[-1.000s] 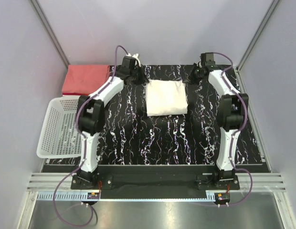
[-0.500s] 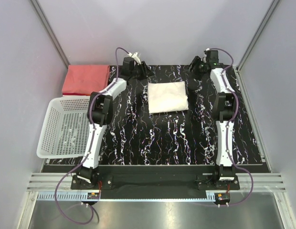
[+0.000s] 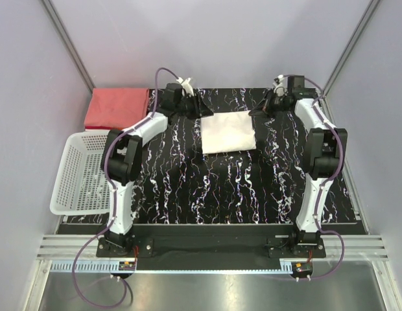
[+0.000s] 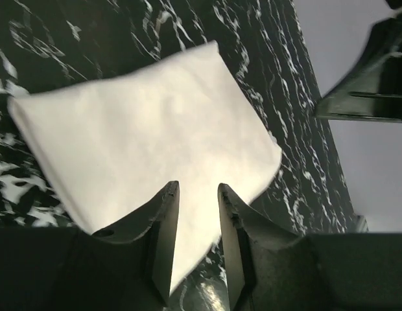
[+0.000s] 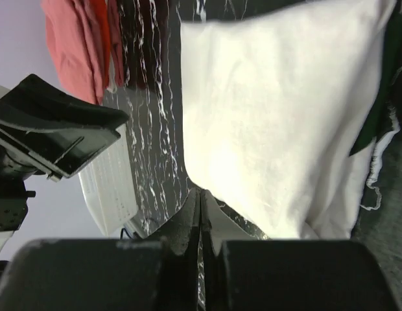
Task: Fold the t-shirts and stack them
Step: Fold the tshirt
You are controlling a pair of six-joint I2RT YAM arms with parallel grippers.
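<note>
A cream-white t-shirt [image 3: 228, 131] lies folded flat on the black marbled table [image 3: 188, 188]. The wrist views show it too [image 4: 149, 129] [image 5: 279, 116], and a dark green part [image 5: 376, 123] peeks out at one side. The salmon-red t-shirt [image 3: 117, 108] [image 5: 78, 45] lies folded at the far left. My left gripper [image 3: 202, 107] [image 4: 196, 188] hovers open at the white shirt's far left corner, with no cloth between its fingers [image 4: 163, 227]. My right gripper [image 3: 258, 110] [image 5: 201, 193] is shut, its tips right at the shirt's far right corner.
A white mesh basket [image 3: 84, 172] [image 5: 110, 188] stands at the table's left edge, in front of the red shirt. Grey walls close in the back and both sides. Each wrist view shows the opposite gripper: the right one [image 4: 369, 78], the left one [image 5: 52, 136].
The left gripper has opened and moved right to the white shirt's far left corner. The right gripper has settled shut at the far right corner. The shirt shifted slightly.
</note>
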